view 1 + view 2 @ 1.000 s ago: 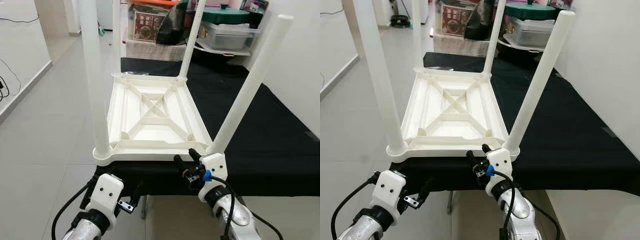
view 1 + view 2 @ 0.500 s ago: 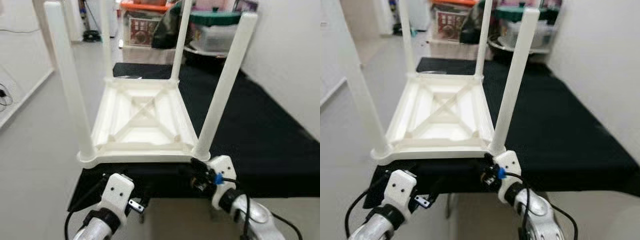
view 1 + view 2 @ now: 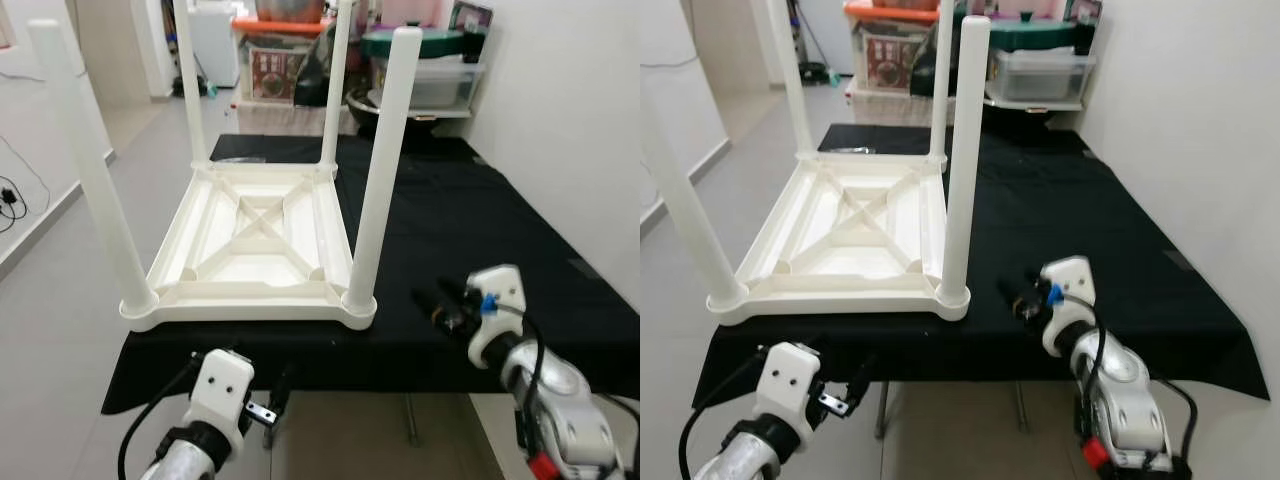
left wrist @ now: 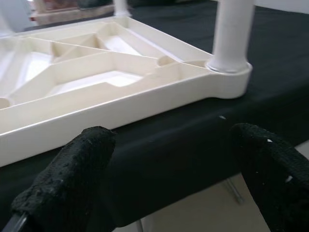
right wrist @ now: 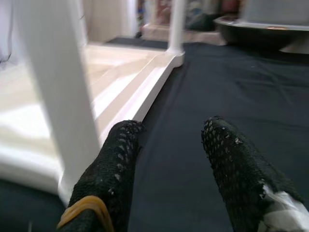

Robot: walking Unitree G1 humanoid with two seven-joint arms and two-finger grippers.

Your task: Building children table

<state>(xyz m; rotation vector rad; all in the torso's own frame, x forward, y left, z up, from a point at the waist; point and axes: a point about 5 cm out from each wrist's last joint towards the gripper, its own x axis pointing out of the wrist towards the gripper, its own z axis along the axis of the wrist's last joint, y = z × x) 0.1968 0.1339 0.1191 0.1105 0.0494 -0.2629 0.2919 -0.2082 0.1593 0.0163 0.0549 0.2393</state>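
Four legs seated; white children's table [image 3: 255, 240] inverted at bench [image 3: 520, 240] front-left corner. Right gripper [image 3: 447, 306] parted, empty, beside near-right leg [image 3: 383, 165]. Left gripper [image 4: 174, 188] parted, empty, below front edge. Advised: check each socket, then grip opposite rims evenly before flipping.

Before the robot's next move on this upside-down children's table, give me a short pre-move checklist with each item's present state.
1. All four legs standing in the children's table: ok.
2. Table resting flat on the black cloth: ok.
3. Right gripper open, apart from the near right leg: ok.
4. Left gripper open, below the near table edge, holding nothing: ok.
5. Legs fully seated in their sockets: cannot tell.
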